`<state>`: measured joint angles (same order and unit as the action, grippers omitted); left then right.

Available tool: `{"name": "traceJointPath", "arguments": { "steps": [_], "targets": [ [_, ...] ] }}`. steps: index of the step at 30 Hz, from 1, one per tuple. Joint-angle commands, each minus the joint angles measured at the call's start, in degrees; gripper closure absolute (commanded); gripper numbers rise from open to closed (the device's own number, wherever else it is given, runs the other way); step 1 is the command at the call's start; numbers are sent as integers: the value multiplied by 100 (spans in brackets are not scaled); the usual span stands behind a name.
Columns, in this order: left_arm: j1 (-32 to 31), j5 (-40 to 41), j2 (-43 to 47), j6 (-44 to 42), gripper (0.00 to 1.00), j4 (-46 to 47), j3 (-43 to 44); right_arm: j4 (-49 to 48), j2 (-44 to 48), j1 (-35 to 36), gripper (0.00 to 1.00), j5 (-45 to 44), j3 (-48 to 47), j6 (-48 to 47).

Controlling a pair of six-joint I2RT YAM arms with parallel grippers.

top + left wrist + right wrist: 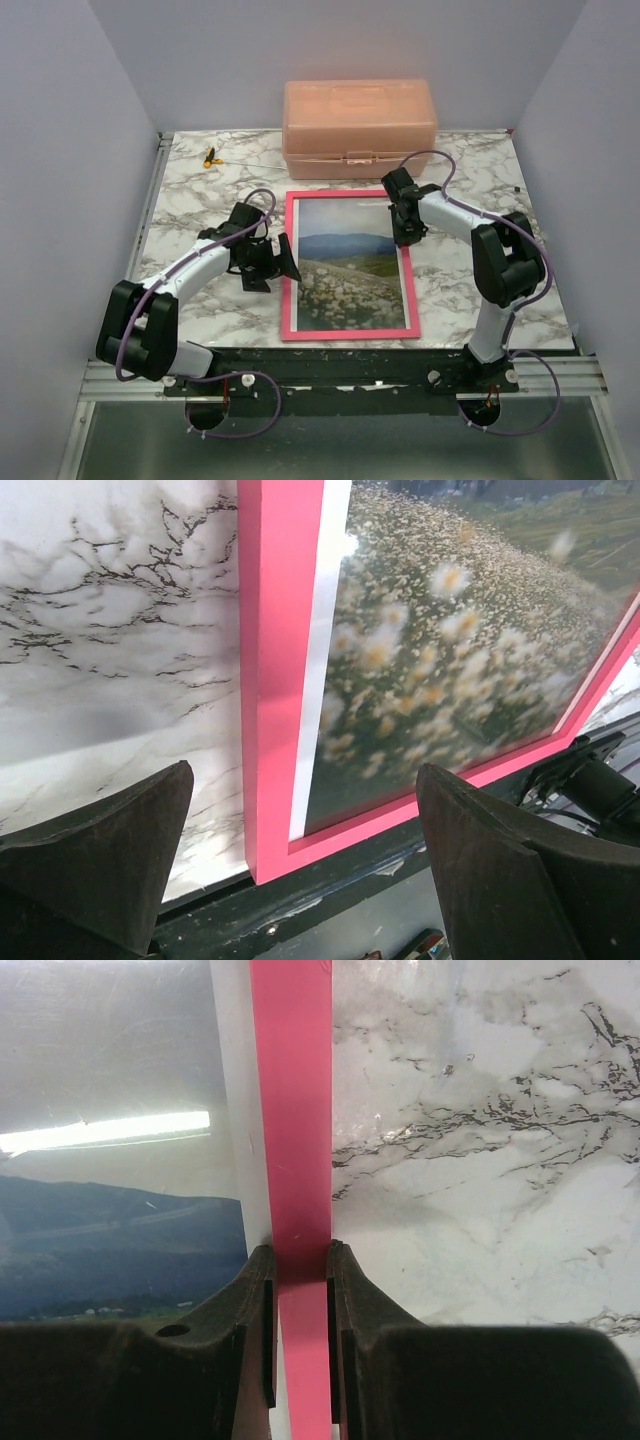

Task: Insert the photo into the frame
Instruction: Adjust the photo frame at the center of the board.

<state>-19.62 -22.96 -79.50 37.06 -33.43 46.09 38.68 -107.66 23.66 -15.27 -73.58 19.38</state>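
right wrist: right pincer (300, 1275) nips the frame (290, 1110) by its rail, photo (110, 1240) just left looks seated, left pincer (305, 780) wide; next, probably a clean release.

The photo (350, 268) lies in the frame (288, 272) on the table (190, 205), the box (358, 128) behind them.

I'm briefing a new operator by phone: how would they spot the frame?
On the marble table, look at the centre. The frame lies flat there, nearer than the salmon box; unlike that box, it is a thin bright-pink border around a meadow photo.
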Motion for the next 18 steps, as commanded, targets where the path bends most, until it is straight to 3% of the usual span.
{"name": "traceJointPath", "arguments": {
  "steps": [1,3,7,9,16,18],
  "targets": [
    [28,11,278,-80,5,95,167,-41,-49,-73,81,-103,-145,148],
    [28,37,496,-124,5,124,214,-22,99,-73,74,8,-148,247],
    [43,80,1184,-138,3,369,235,-43,536,-72,34,285,-106,422],
    [92,84,1536,-96,3,600,189,-104,804,-72,23,460,-44,535],
    [578,133,2864,365,2,1758,-395,-537,1853,-114,0,971,406,979],
    [713,369,3322,474,2,2206,-704,-840,2195,-163,0,1019,717,1059]
  ]
}}
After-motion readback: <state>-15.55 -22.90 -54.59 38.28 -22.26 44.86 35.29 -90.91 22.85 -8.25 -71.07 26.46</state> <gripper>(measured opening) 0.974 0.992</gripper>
